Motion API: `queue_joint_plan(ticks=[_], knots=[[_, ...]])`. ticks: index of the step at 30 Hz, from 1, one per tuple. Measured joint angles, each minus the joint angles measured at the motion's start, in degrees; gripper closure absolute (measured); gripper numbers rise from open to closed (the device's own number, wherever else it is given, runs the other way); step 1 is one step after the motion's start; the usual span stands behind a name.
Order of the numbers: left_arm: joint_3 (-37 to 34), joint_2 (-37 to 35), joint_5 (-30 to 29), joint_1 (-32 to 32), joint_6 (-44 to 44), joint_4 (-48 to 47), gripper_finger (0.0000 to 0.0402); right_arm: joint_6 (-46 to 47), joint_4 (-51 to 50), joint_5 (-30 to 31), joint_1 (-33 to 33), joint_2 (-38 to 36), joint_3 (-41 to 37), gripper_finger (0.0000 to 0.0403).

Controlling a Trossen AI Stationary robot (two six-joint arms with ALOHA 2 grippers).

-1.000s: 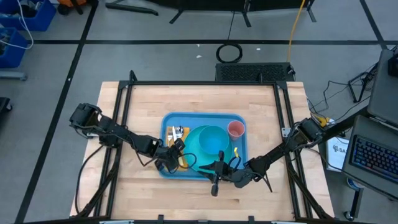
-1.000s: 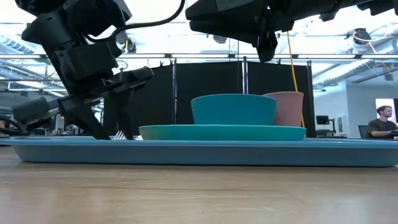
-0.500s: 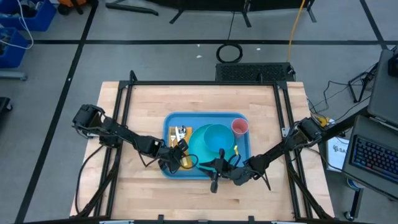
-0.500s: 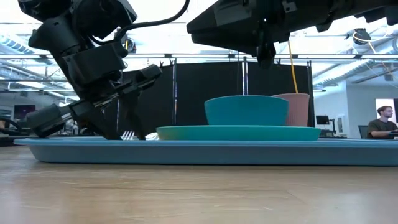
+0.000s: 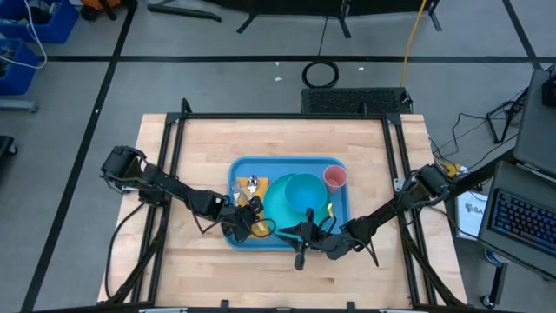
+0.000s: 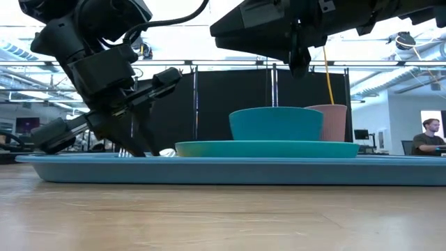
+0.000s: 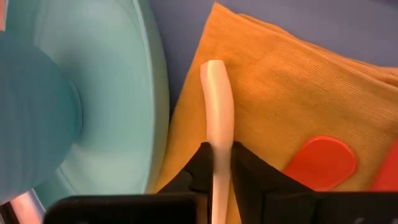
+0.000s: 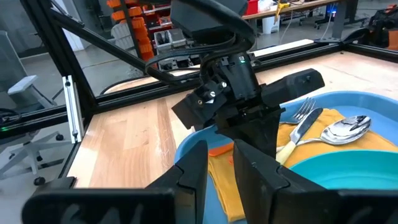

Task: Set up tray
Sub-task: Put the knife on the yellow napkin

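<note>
The light-blue tray [image 5: 287, 161] lies mid-table and holds a teal plate [image 5: 280, 217] with a teal bowl [image 5: 300, 191] on it, a pink cup [image 5: 334, 178] and a yellow-orange napkin [image 7: 280, 93]. On the napkin lie a cream-handled knife, a fork, a spoon [image 8: 345, 127] and an orange-red handled piece [image 7: 320, 158]. My left gripper [image 7: 217, 165] is down on the napkin, shut on the knife's handle. My right gripper [image 8: 221, 165] hovers level above the tray's near edge, its fingers slightly apart with nothing between them. My left gripper pinches the knife's cream handle [image 7: 216, 134] between its two fingers, a little back from the rounded free end [image 7: 214, 68], which sticks out past the fingertips. The fingers [image 8: 267, 134] slant down from the table's left. The knife appears to lie flat on the napkin.
The plate's rim [image 7: 149, 93] lies close beside the napkin and the held handle. Black frame rails [image 5: 174, 174] run along the table's left and right sides. Bare wood [image 5: 287, 135] shows around the tray. A person [image 6: 428, 136] sits far back in the room.
My left gripper has rolled a little and shut on the knife's handle; its fingers stood apart half a second ago. Before that the tray with its load slid slightly toward the table's right edge.
</note>
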Motion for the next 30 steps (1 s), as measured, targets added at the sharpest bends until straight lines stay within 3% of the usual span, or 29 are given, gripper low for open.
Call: queue_joint_plan(ticks=[5,9,17,22,26,30], knots=[[-0.1,0.1,-0.9,-0.7,0.7,1.8,0.0342,0.0,-0.3,0.0,0.0,0.0,0.0,0.0332],[-0.1,0.1,-1.9,-1.4,1.9,2.3,0.0366,0.0,-0.3,0.0,0.0,0.0,0.0,0.0332],[-0.1,0.2,-5.3,-2.9,4.5,5.2,0.0368,0.0,-0.4,0.0,0.0,0.0,0.0,0.0332],[-0.1,0.2,-9.1,-4.8,8.8,6.3,0.04,0.0,-0.7,0.0,-0.1,0.0,0.0,0.0332],[-0.1,0.2,-10.7,-6.1,10.5,7.3,0.0401,0.0,-0.7,0.0,-0.3,0.0,0.0,0.0332],[0.0,0.6,-17.5,-8.2,17.4,7.9,0.0401,0.0,-0.7,0.0,-0.4,0.0,0.0,0.0332]])
